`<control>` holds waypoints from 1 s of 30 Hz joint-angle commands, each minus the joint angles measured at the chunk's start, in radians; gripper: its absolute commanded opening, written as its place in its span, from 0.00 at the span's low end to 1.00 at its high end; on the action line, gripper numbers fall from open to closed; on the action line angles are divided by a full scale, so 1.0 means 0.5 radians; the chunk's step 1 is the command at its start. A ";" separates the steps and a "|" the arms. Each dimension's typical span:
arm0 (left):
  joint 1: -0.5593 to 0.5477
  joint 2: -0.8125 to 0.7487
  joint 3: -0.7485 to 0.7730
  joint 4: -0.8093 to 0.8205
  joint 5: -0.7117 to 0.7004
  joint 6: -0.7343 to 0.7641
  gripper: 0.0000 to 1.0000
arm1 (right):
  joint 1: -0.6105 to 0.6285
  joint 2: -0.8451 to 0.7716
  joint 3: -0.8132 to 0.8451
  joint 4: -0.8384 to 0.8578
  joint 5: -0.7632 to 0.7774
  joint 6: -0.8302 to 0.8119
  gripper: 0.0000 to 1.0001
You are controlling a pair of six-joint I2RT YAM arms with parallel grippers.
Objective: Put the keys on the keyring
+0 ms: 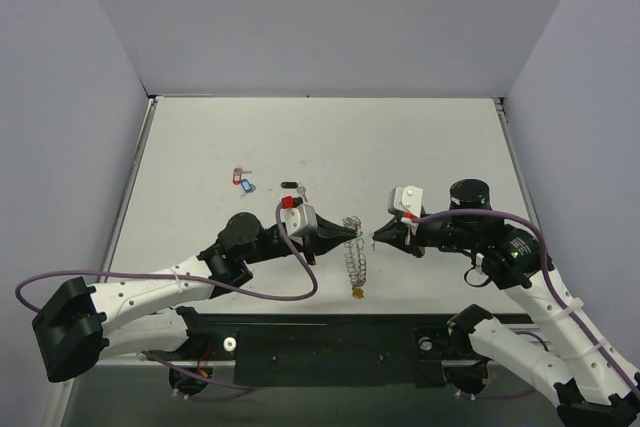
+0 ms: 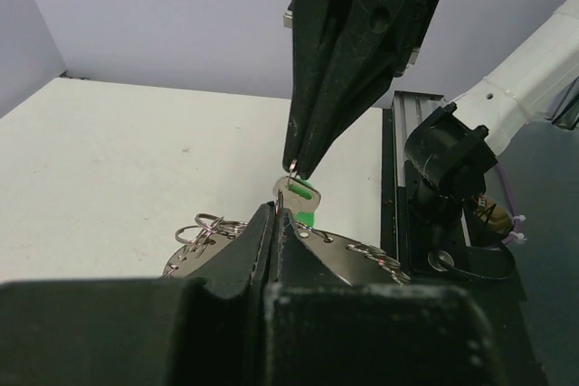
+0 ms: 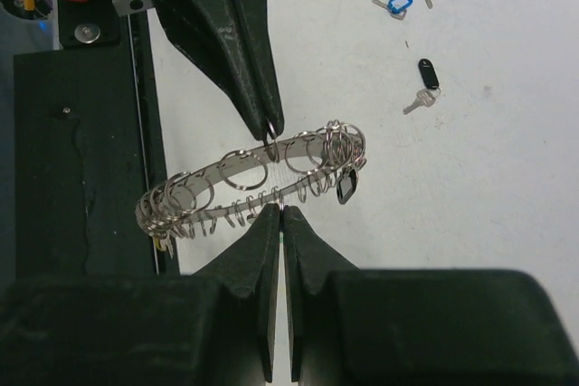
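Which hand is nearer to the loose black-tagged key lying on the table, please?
Left. The left hand sits just on the arm-base side of the black-tagged key; the right hand is farther off, across the keyring.

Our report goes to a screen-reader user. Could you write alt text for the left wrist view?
The right gripper, reaching down from above, pinches a green key just over the shut tips of the left gripper, which holds the keyring above a white table.
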 commanded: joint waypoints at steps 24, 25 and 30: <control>-0.193 -0.093 -0.024 0.190 -0.254 0.359 0.00 | -0.061 -0.060 -0.191 0.270 -0.299 -0.018 0.00; -0.193 -0.099 -0.030 0.214 -0.254 0.368 0.00 | -0.061 -0.061 -0.197 0.274 -0.296 -0.027 0.00; -0.199 -0.109 -0.055 0.251 -0.226 0.393 0.00 | -0.089 -0.106 -0.209 0.301 -0.262 -0.058 0.00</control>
